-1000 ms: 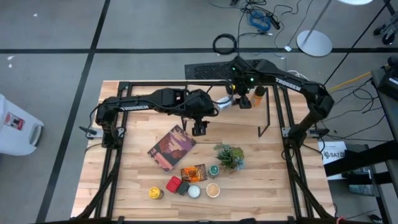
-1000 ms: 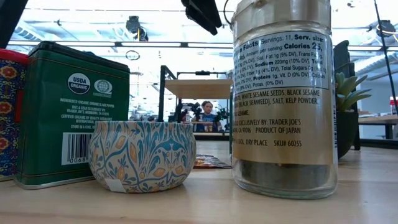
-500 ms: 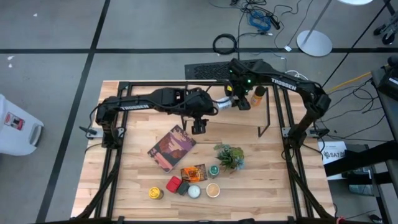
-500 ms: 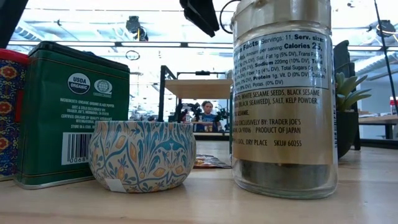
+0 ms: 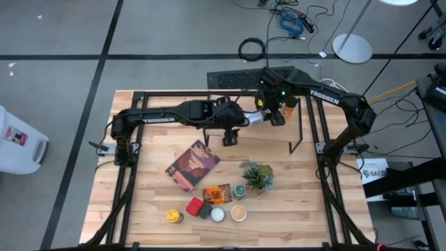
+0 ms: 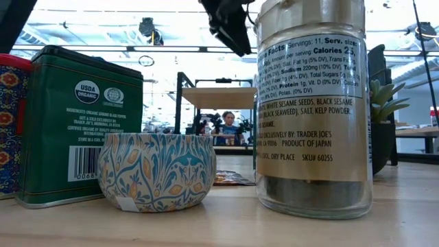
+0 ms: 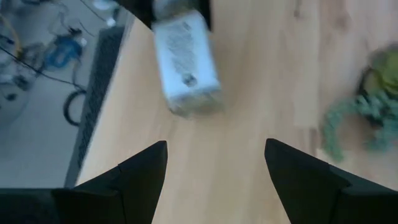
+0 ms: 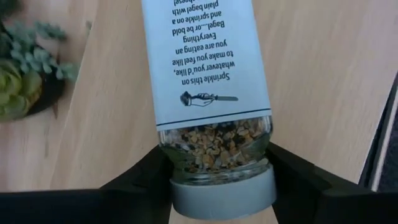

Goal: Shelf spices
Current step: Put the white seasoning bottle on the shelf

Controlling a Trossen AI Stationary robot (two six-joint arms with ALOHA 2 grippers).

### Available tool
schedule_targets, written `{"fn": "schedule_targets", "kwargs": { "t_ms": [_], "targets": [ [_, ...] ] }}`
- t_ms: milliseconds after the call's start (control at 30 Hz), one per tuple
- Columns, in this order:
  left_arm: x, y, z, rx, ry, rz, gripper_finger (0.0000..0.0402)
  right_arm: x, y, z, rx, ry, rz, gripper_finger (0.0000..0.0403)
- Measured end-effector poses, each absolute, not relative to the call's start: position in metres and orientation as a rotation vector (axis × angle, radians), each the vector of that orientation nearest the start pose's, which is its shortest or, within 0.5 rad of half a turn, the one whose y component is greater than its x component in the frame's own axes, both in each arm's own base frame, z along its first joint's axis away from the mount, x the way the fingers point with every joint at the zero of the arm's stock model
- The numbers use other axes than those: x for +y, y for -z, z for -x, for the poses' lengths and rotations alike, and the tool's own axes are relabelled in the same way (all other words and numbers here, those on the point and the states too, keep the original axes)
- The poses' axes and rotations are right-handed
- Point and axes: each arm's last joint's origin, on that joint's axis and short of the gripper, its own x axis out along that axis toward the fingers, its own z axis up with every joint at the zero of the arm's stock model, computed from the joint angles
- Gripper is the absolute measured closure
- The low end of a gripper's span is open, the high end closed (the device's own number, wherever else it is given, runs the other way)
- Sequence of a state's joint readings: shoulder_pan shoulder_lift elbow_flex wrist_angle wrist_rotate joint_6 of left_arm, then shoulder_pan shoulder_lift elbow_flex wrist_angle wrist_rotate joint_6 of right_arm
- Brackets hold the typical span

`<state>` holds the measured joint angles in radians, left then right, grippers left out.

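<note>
- Right wrist view is showing the right gripper (image 8: 217, 180) with its fingers (image 8: 140, 183) pressing on both sides of a seasoning jar (image 8: 208, 81), close to its grey cap, so the jar is being held.
- The jar is clear glass with a long white printed label, and a seed-and-flake mix is filling the glass beside the cap.
- From above, the right gripper (image 5: 273, 115) is hanging at the far side of the bench (image 5: 146, 174), over the shelf (image 5: 301, 129), with the jar (image 5: 255, 119) sticking out sideways rather than standing.
- Just beside it, the left gripper (image 7: 214, 171) is hovering with its fingers spread wide and nothing between them, pointing at the same jar (image 7: 185, 62).
- One orange jar (image 5: 289, 104) is sitting by the right gripper, seemingly on the shelf already, though I cannot tell for sure.
- I judge the task as only starting: the held jar is not yet set down.
- Most spices are waiting at the near edge of the bench: a yellow-topped jar (image 5: 174, 217), a red tin (image 5: 194, 206), a dark tin (image 5: 205, 211), a white-topped jar (image 5: 217, 215), a tan-topped jar (image 5: 238, 213), a green-topped jar (image 5: 240, 190) and an orange packet (image 5: 217, 193).
- A potted plant (image 5: 257, 176) and a maroon book (image 5: 192, 165) are lying between them and the shelf.
</note>
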<state>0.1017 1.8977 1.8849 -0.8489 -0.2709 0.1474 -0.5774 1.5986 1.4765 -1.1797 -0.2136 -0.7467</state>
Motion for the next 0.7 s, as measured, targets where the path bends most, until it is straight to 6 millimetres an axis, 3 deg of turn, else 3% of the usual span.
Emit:
{"fn": "schedule_targets", "kwargs": {
  "t_ms": [267,600,700],
  "targets": [
    [0.054,-0.326,-0.431,0.657,-0.323,-0.214,0.012,-0.139,-0.303,-0.264,1.329,-0.143,0.216,0.0211],
    [0.055,-0.276,-0.438,0.604,-0.338,-0.212,0.012,-0.128,-0.314,-0.263,1.369,-0.11,0.259,0.0211],
    [0.055,-0.27,-0.438,0.576,-0.361,-0.214,0.012,-0.126,-0.321,-0.263,1.359,-0.104,0.267,0.0211]
  ]
}}
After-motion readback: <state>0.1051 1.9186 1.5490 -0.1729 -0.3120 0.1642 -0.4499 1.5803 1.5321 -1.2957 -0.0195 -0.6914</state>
